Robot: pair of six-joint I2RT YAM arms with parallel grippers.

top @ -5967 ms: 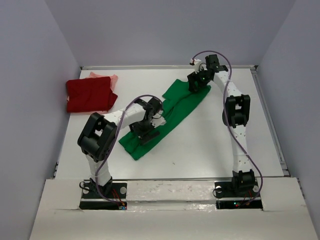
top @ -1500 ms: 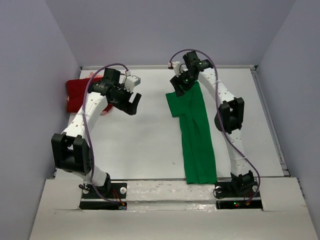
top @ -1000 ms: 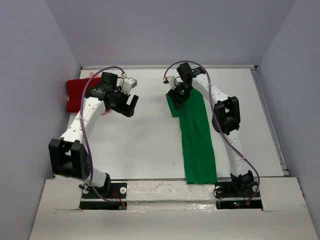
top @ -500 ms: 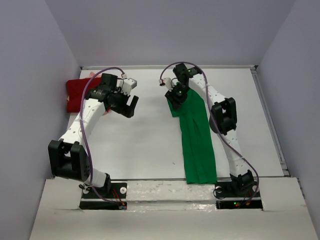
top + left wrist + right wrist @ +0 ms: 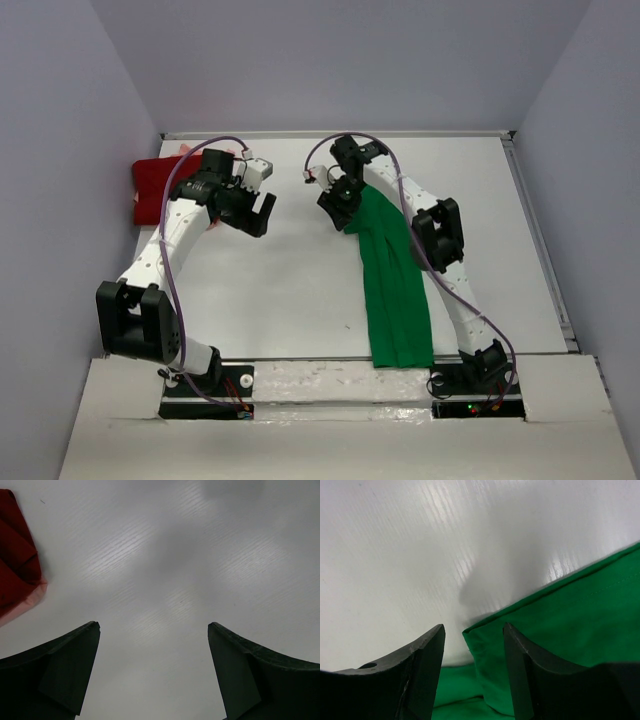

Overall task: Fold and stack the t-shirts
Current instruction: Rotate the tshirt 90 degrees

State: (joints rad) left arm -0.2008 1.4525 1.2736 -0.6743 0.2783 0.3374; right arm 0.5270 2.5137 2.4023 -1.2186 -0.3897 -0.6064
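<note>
The bright green t-shirt (image 5: 393,285) lies as a long folded strip from the table's middle back to its near edge. My right gripper (image 5: 334,210) is at the strip's far left corner. In the right wrist view that gripper (image 5: 473,626) is open, its jaws straddling the corner of the green cloth (image 5: 570,610) without pinching it. The dark red t-shirt (image 5: 150,182) lies folded at the far left, with a salmon-pink edge (image 5: 27,600) showing under the red cloth (image 5: 15,565). My left gripper (image 5: 258,216) hangs wide open over bare table (image 5: 153,624), right of the red shirt.
The white table (image 5: 300,290) has a raised rim along its right side (image 5: 540,240) and grey walls at the back and both sides. The green strip's near end reaches the front edge (image 5: 400,360) beside the right arm's base.
The right gripper has slid left and nearer along the green shirt's far end to its left corner. The left arm has risen and moved off the green cloth towards the red shirt and stays open.
</note>
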